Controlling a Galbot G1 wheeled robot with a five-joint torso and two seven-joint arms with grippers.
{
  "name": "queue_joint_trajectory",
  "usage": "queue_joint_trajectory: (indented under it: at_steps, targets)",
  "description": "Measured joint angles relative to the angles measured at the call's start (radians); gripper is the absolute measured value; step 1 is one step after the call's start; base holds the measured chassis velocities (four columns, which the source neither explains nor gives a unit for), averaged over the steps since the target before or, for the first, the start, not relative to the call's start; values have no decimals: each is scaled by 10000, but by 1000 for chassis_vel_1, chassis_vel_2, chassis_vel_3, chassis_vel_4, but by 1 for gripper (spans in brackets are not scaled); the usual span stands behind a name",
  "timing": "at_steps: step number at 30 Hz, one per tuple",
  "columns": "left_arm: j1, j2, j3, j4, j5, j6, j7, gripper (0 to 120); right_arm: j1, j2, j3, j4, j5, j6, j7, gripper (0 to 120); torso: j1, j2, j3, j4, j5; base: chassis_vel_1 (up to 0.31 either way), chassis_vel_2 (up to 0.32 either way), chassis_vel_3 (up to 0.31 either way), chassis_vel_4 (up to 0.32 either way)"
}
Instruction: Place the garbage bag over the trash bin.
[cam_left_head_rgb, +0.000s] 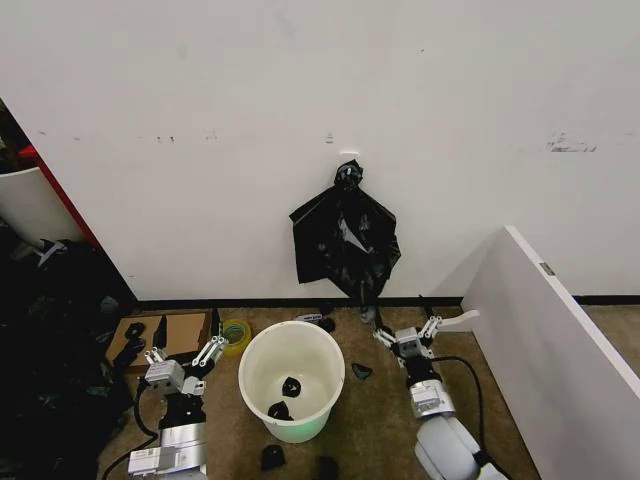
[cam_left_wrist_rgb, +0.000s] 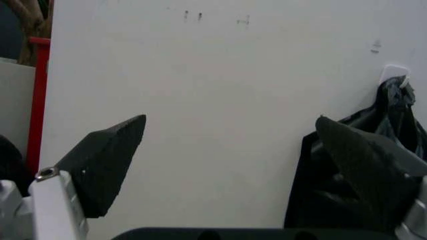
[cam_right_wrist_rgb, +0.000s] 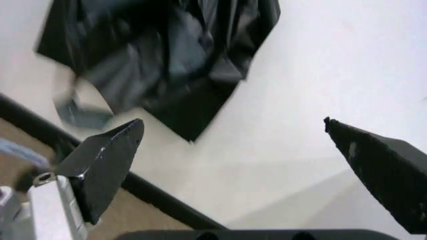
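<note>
The trash bin (cam_left_head_rgb: 252, 352), round and white with a pale green base, stands on the brown floor between my two grippers, with small black scraps (cam_left_head_rgb: 289, 386) inside. The garbage bag, a flat black bundle (cam_left_head_rgb: 345, 240), knotted at its top, hangs from a hook on the wall behind the bin. My left gripper (cam_left_head_rgb: 183, 354) is open, raised at the bin's left. My right gripper (cam_left_head_rgb: 412, 331) is open at the bin's right, below the bundle. The left wrist view has its open gripper (cam_left_wrist_rgb: 230, 125) facing the wall beside the bundle (cam_left_wrist_rgb: 305, 190). The right wrist view has its open gripper (cam_right_wrist_rgb: 232, 122) under the bundle (cam_right_wrist_rgb: 167, 50).
A large white slanted panel (cam_left_head_rgb: 560, 340) closes off the right side. A cardboard box (cam_left_head_rgb: 180, 328) and a yellow tape roll (cam_left_head_rgb: 236, 335) lie left of the bin. A dark heap (cam_left_head_rgb: 50, 350) fills the far left. Black scraps (cam_left_head_rgb: 362, 371) dot the floor.
</note>
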Motion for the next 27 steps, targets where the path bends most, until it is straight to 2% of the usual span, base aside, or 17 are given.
queue_joint_trajectory:
  at_steps: [1, 3, 5, 9, 12, 15, 17, 24, 27]
  targets:
    - [-3, 13, -3, 4, -10, 0, 0, 100, 60, 34, 0, -71, 29, 117, 78, 100, 0, 0, 0, -1, 0, 0, 0, 0, 0]
    - [-10, 41, -16, 34, -47, 2, -4, 100, 345, 196, 0, -279, 246, 979, 105, 100, 0, 0, 0, 0, 1, 0, 0, 0, 0]
    - [-20, 60, -28, 93, -64, -2, -14, 100, 723, 336, -6, -403, 504, 1898, -430, 100, 0, 0, 0, 3, 1, 0, 0, 0, 0]
    - [-25, 61, -25, 155, -65, -20, -15, 100, 1237, 346, -280, -401, 995, 2156, -1336, 100, 0, 0, 0, 1, 0, 0, 0, 0, 0]
    - [-31, 57, -21, 171, -52, -25, -16, 100, 1811, 328, -570, -515, 1014, 1942, -2014, 100, 0, 0, 0, 4, -1, 0, 0, 0, 0]
    - [-61, 58, -28, 170, -49, -18, -23, 100, 2504, 325, -881, -852, 555, 1144, -2376, 100, 0, 0, 0, 3, -1, 0, 0, 0, 0]
    - [-85, 57, -41, 171, -48, 4, -39, 100, 2931, 355, -1049, -1164, 80, 373, -2399, 95, 0, 0, 1, 2, 0, 0, 0, 0, 0]
    - [-96, 30, -60, 188, -52, 12, -58, 100, 3319, 409, -1003, -1730, -1070, -353, -2400, 74, 0, 0, 1, 1, 0, 0, 0, 0, 0]
    - [-103, 18, -67, 253, -54, 0, -64, 100, 3402, 361, -922, -1905, -1316, -603, -2378, 73, 0, -1, 1, 0, 0, 0, 0, 0, 0]
